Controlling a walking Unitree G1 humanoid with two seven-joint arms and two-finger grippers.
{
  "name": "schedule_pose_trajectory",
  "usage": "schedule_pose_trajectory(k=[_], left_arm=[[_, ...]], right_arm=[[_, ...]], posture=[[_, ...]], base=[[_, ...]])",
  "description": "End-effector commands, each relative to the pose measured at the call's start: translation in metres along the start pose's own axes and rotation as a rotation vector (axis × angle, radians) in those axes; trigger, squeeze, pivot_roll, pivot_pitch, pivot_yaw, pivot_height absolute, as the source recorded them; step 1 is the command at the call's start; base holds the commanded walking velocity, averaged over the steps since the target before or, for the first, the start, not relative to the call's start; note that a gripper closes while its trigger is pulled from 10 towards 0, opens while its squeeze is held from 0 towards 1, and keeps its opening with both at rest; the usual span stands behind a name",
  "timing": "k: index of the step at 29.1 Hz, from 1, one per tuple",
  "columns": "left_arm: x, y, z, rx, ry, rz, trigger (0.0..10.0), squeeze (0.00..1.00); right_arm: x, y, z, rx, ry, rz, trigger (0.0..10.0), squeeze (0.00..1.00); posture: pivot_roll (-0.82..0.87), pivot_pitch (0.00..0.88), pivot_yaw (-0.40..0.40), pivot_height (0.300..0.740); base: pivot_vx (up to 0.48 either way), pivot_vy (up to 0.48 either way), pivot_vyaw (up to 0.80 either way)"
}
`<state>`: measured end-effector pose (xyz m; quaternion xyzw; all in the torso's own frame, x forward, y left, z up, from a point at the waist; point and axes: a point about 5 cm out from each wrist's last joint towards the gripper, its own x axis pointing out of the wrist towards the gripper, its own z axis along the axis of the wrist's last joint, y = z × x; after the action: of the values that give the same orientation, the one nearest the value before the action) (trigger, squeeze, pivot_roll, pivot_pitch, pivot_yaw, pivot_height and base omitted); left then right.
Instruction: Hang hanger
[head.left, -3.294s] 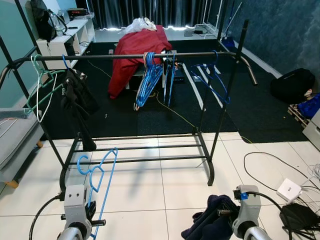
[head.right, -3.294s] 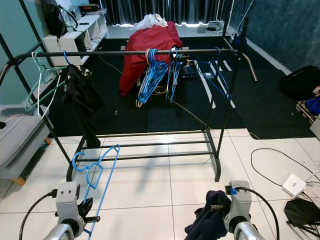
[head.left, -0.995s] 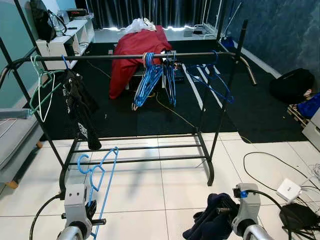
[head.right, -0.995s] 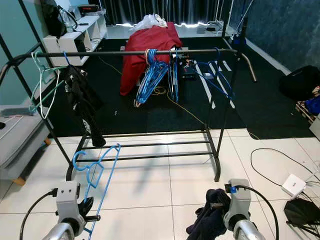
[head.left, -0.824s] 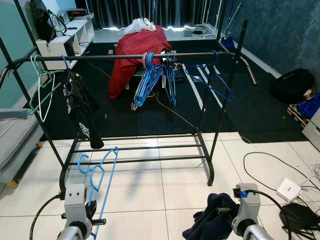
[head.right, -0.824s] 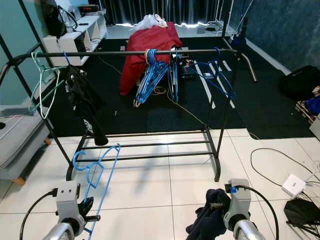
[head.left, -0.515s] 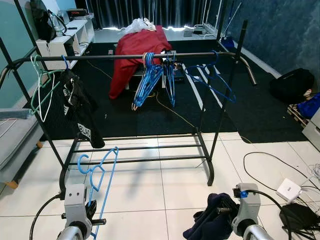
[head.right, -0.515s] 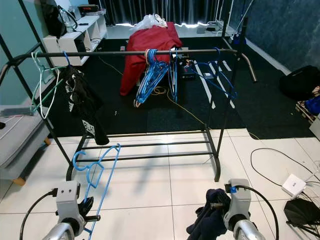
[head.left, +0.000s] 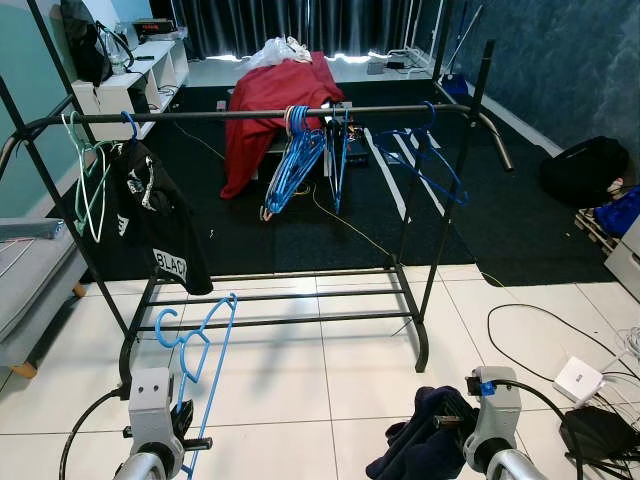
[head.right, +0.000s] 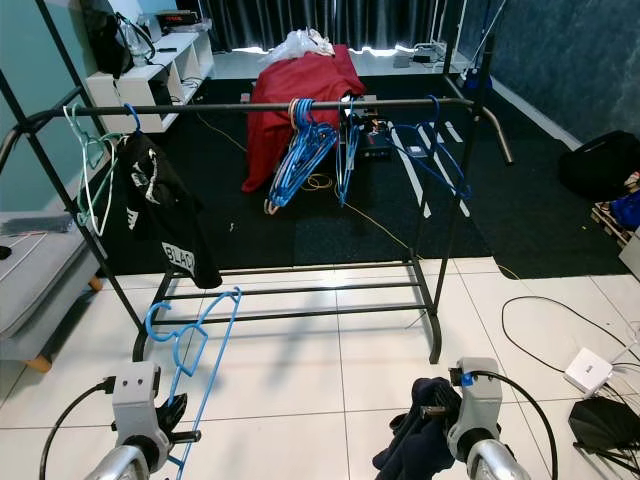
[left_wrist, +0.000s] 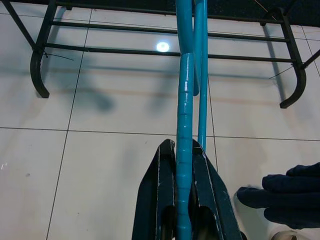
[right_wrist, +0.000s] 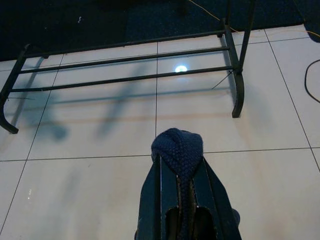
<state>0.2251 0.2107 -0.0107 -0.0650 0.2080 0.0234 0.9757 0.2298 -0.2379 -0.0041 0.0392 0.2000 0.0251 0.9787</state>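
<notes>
Your left gripper (left_wrist: 183, 197) at seven o'clock stays clamped on the blue hanger (head.left: 196, 345); your right gripper (right_wrist: 181, 192) at five o'clock pinches the navy garment (right_wrist: 178, 150). Neither has lifted. Ahead at twelve, the rail (head.left: 270, 113) waits; the black shirt (head.left: 160, 225) at ten has swung square. Hanging hasn't begun.

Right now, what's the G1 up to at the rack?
It stands on the tiles facing the clothes rack. The left claw is shut on a blue hanger, held upright low in front of the rack and not yet on the rail. The right claw is shut on a dark knit garment that dangles near the floor. The rail already carries a bunch of blue hangers, a black T-shirt and green hangers at its left end.
</notes>
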Motion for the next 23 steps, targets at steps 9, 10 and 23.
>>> schedule_pose_trajectory(k=[9, 10, 23], left_arm=[[-0.0015, 0.0076, -0.0013, 0.016, 0.007, 0.009, 10.0, 0.00], [-0.0014, 0.0076, -0.0012, 0.016, 0.007, 0.009, 10.0, 0.00], [-0.0006, 0.0078, -0.0005, 0.016, 0.007, 0.010, 10.0, 0.00]], right_arm=[[-0.0004, -0.0003, 0.0004, 0.006, -0.008, -0.003, 10.0, 0.00], [-0.0003, -0.0002, 0.0006, 0.006, -0.008, -0.003, 10.0, 0.00], [0.0003, 0.0007, 0.0015, 0.005, -0.011, -0.002, 10.0, 0.00]], posture=[[0.02, 0.017, 0.011, 0.735], [0.02, 0.019, 0.010, 0.735], [0.02, 0.022, 0.012, 0.735]], base=[[0.000, 0.000, 0.00], [0.000, 0.000, 0.00], [0.000, 0.000, 0.00]])
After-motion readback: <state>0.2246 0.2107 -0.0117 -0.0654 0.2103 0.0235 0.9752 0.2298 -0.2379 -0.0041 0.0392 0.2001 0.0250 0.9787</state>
